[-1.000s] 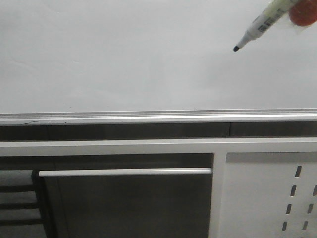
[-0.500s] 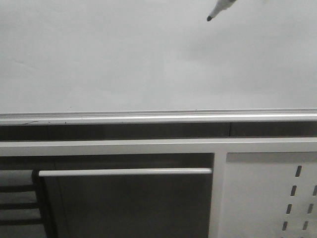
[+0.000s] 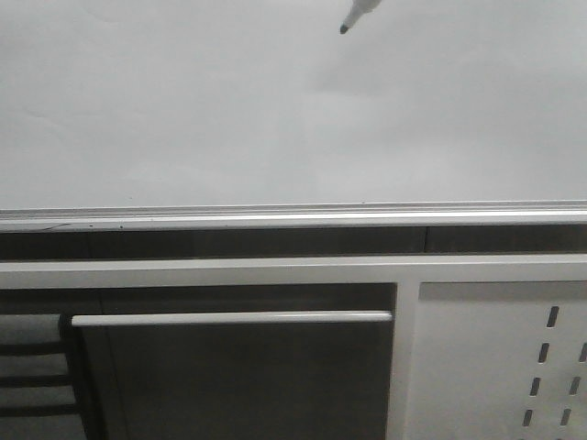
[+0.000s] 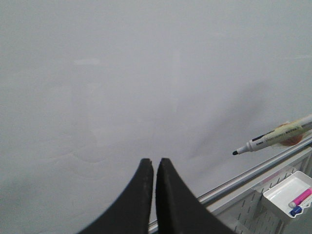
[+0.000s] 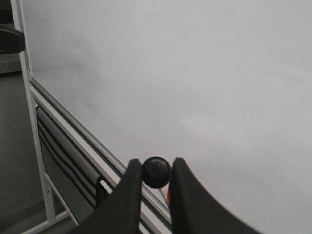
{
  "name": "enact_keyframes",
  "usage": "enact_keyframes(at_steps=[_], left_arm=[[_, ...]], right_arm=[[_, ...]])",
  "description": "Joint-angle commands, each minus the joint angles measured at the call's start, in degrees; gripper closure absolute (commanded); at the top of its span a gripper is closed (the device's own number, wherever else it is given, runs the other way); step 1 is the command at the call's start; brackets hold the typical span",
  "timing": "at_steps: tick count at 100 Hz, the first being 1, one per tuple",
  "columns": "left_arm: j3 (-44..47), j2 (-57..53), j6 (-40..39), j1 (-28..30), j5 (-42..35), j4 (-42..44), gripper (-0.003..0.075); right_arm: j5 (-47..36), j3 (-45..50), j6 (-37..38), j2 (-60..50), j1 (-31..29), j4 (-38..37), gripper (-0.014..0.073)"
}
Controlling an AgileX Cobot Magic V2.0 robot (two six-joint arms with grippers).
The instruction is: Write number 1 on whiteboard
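Observation:
The whiteboard point(image 3: 229, 119) fills the upper front view, plain and unmarked, with its silver rail point(image 3: 293, 218) below. No number 1 shows on it in any view. A white marker with a black tip point(image 3: 345, 27) pokes in at the top edge of the front view, close to the board. It also shows in the left wrist view point(image 4: 273, 140). My right gripper point(image 5: 156, 171) is shut on the marker's round black end point(image 5: 156, 171). My left gripper point(image 4: 152, 165) is shut and empty, pointing at the board point(image 4: 146, 73).
Below the rail is a dark cabinet front with a white bar handle point(image 3: 229, 318) and a white perforated panel point(image 3: 514, 367) at lower right. A small white tray point(image 4: 287, 192) with coloured markers hangs on that panel. The board's left frame post point(image 5: 29, 122) shows.
The marker has moved up and to the left across the board; now only its tip shows at the top edge. No stroke has appeared on the board.

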Motion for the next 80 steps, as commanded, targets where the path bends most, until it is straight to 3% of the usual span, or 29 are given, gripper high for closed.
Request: enact_keyframes(at_steps=[1,51,80], left_arm=[[-1.56,-0.07,-0.53,0.04,-0.02,-1.89,0.0741],[-1.56,-0.07,-0.13,0.04,-0.80,-1.89,0.0741],[-1.56,-0.07,0.10,0.04,-1.03,-1.57,0.0741]], right_arm=[[-0.43,-2.80,-1.12,1.24,0.12,2.57,0.0636],[-3.59,-5.12,-7.25,8.54,0.12,4.07,0.0636],[-5.72,-5.12,-16.61,14.76,0.12,11.36,0.0636]])
